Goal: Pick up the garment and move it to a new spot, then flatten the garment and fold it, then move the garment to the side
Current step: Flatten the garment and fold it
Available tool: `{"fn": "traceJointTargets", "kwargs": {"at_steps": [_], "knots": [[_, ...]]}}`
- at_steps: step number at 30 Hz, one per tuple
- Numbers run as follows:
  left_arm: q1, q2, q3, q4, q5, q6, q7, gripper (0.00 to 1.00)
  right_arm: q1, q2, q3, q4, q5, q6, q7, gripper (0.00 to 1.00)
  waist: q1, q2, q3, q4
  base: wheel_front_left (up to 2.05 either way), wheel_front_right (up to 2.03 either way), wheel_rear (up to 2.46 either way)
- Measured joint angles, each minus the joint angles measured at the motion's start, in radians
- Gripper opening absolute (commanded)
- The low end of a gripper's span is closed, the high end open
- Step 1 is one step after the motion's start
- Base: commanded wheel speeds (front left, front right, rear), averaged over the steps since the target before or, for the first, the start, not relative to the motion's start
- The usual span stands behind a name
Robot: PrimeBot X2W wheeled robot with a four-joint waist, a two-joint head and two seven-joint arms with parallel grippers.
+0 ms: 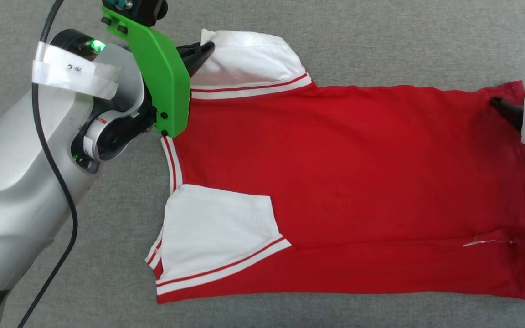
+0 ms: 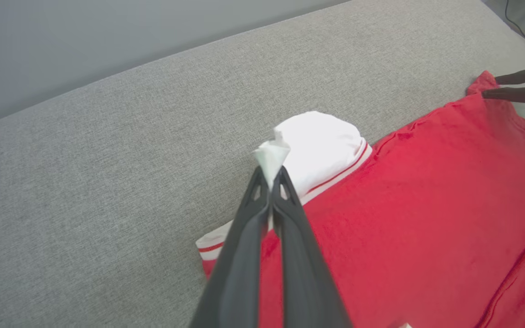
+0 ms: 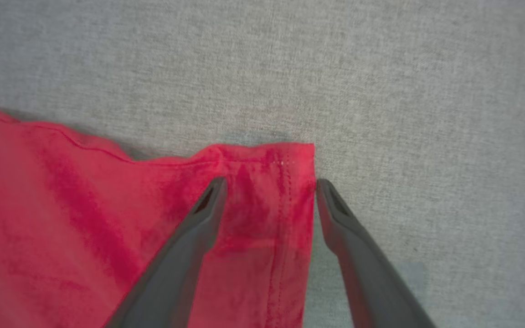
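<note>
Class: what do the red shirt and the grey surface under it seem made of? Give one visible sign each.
Shirt: soft matte knit, perhaps cotton jersey; it creases limply and has stitched hems. Grey surface: matte woven cloth, like upholstery; flecked weave texture shows.

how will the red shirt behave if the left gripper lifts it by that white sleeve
Probably floppy: the white sleeve pinched in the left gripper bunches into a soft peak. The garment would likely sag and trail rather than lift flat, since it lies thin and creased.
</note>
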State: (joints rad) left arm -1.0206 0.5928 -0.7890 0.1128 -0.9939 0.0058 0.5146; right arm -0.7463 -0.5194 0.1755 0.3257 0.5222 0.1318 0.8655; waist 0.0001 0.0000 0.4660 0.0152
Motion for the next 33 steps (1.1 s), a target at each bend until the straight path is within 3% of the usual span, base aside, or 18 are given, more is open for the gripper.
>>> {"fn": "traceJointTargets", "kwargs": {"at_steps": [12,13,14,15,27,29,33], "knots": [[0.024,0.000,-0.004,-0.031,0.008,0.000,-0.031,0.00,-0.027,-0.020,0.061,0.067,0.002,-0.002,-0.018,1.00,-0.0001,0.0000,0.038,0.058,0.00,0.00,0.00],[0.028,0.000,-0.005,-0.031,0.008,0.000,-0.031,0.00,-0.026,-0.021,0.064,0.070,0.003,-0.002,-0.022,0.40,-0.0001,0.0000,0.036,0.058,0.00,0.00,0.00],[0.032,0.000,-0.005,-0.030,0.008,0.000,-0.036,0.00,-0.025,-0.021,0.070,0.072,0.005,-0.002,-0.030,0.15,-0.0001,0.0000,0.034,0.058,0.00,0.00,0.00],[0.037,0.000,-0.004,-0.028,0.008,0.000,-0.042,0.00,-0.024,-0.022,0.076,0.076,0.006,-0.002,-0.044,0.00,-0.0001,0.0000,0.030,0.058,0.00,0.00,0.00],[0.138,0.000,0.020,0.030,-0.010,-0.001,-0.159,0.00,0.067,-0.033,0.095,0.091,0.055,0.000,-0.328,0.00,0.0000,0.0000,-0.058,0.049,0.00,0.00,0.00],[0.192,-0.001,0.023,0.041,-0.028,-0.002,-0.202,0.00,0.119,-0.042,0.081,0.090,0.087,0.000,-0.451,0.00,-0.0001,0.0000,-0.102,0.048,0.00,0.00,0.00],[0.263,0.001,0.021,0.040,-0.043,0.000,-0.232,0.00,0.191,-0.049,0.077,0.084,0.134,0.000,-0.542,0.00,-0.0001,0.0000,-0.151,0.047,0.00,0.00,0.00]]}}
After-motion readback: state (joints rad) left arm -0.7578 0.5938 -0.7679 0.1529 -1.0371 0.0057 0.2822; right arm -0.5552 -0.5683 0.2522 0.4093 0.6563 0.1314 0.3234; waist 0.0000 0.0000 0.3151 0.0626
